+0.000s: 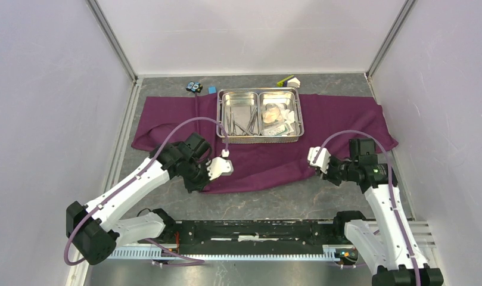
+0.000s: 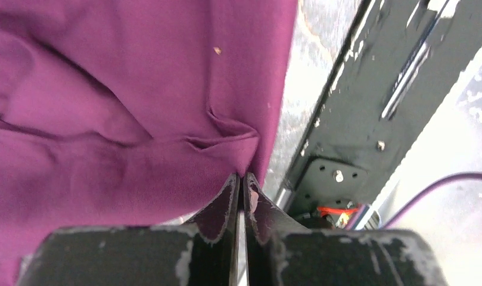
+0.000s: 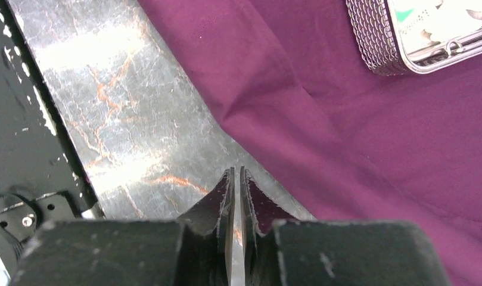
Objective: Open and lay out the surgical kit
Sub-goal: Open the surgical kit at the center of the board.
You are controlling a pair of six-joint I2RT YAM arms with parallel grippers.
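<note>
Top external: purple cloth (image 1: 345, 119) on grey table (image 1: 268, 199), lilac walls (image 1: 47, 89)

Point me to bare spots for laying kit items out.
Open cloth left of the tray, right of it out to the cloth's edge, and the near-side band in front of it. Crowded: inside the tray, and the table strip behind it with the blue block.

Bright, even light from above. Glare whitens the steel tray (image 1: 259, 90) and the bare table (image 3: 107, 59); close wrist-view foregrounds look blurred.
</note>
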